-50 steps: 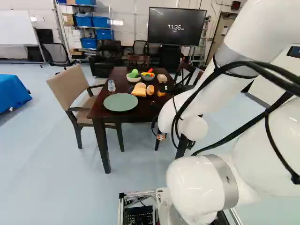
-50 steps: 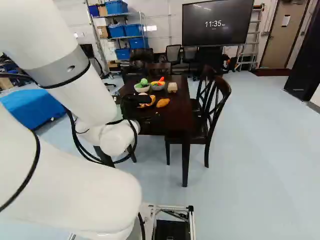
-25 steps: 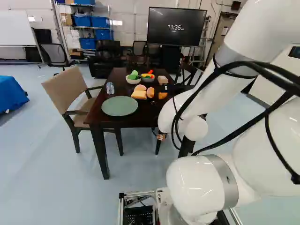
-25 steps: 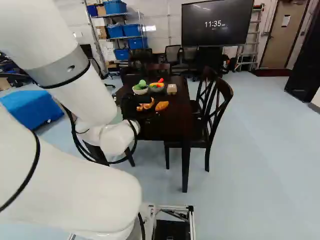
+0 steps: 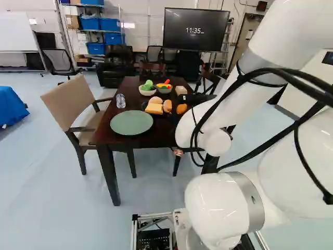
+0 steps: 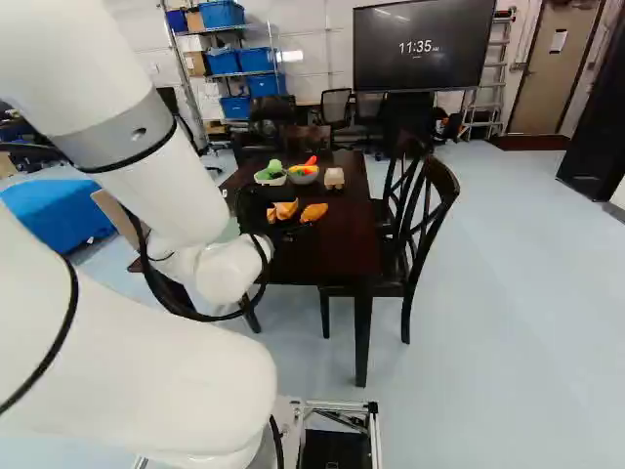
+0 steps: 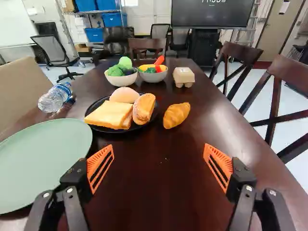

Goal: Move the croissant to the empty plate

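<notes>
Your claw: 1, wide, holding 0 items. Croissant: 1, on the table, about 12 o'clock from your claw, ungripped. Green plate: 1, empty, about 10 o'clock. Delivered: 0. Left for you, likely 4 steps: approach, grip, carry, release.

Table: green plate, black plate, bowls, bottle, croissant, carton.

"Call the black plate the clock's centre, screen side twelve. What's on it?"
"Bread, a bun and a roll."
"Around it?"
"Bowl of greens at twelve, pepper bowl and carton toward one."
"Nine?"
"Bottle, then tan chair."
"Three?"
"Dark chairs, beside the surface."
</notes>
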You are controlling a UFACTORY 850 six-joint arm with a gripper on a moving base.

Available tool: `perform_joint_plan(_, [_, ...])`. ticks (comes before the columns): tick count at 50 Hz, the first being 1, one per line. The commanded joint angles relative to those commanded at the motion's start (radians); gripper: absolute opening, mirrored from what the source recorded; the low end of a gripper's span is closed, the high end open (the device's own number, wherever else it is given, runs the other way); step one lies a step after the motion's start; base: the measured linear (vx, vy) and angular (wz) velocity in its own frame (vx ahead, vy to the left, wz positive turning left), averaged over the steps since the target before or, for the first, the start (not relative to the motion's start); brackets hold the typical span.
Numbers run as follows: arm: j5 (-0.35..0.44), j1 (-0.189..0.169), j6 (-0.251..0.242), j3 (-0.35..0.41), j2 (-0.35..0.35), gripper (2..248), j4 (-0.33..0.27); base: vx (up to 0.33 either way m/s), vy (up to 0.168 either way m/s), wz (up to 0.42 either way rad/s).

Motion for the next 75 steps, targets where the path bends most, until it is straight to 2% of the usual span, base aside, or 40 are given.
perform_joint_plan(25, [0.0, 0.0, 0.0, 0.0, 0.0, 247, 0.0, 0.086, -0.002, -0.009])
perform_joint_plan(52, [0.0, 0.0, 0.0, -0.001, -0.001, 247, 0.0, -0.004, 0.0, 0.0])
perform_joint_plan(75, [0.0, 0.0, 0.0, -0.103, -0.059, 247, 0.0, 0.0, 0.0, 0.0])
